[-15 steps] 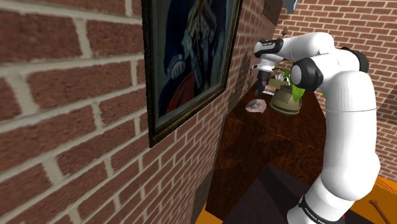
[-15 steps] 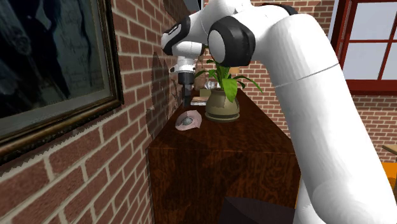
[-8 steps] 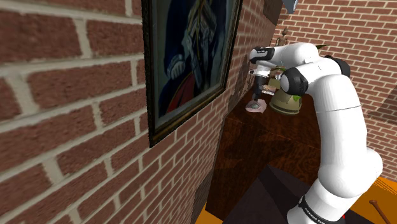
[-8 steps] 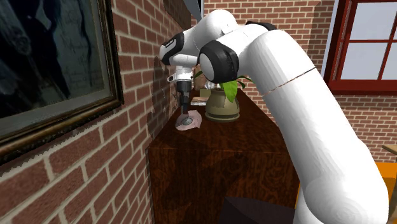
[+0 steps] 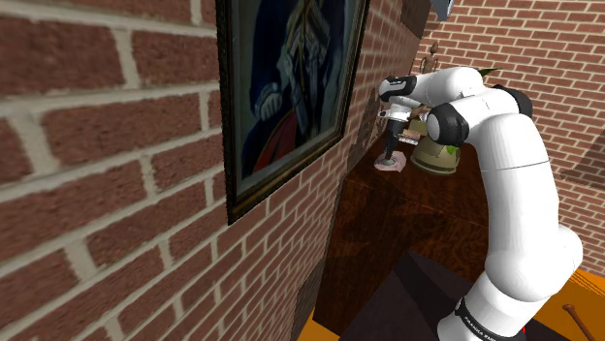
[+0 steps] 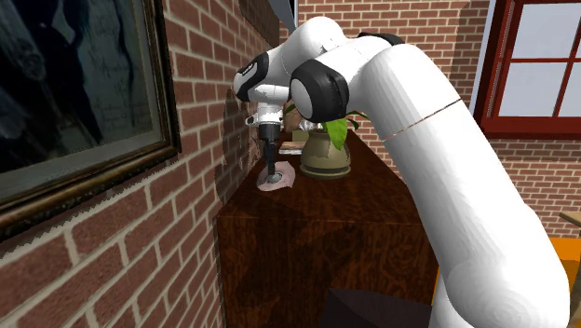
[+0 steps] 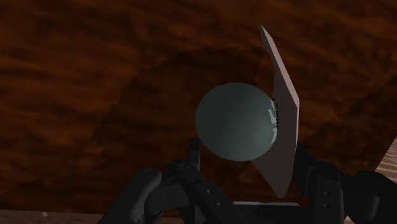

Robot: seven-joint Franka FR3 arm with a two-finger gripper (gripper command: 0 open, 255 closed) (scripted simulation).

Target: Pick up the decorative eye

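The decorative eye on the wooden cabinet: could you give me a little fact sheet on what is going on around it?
Thing: decorative eye, a grey-green ball set on a pinkish flat plate
Resting on: dark wooden cabinet, near the brick wall
Gripper: pointing straight down, lowered onto the eye
Neighbour: potted plant, just beside the eye
Lifted yet: apparently not; the eye seems to sit on the wood

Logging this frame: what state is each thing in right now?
decorative eye: resting on the wooden cabinet, not lifted.
gripper: open, straddling the eye.
potted plant: upright, beside the eye.
painting: hanging on the brick wall.
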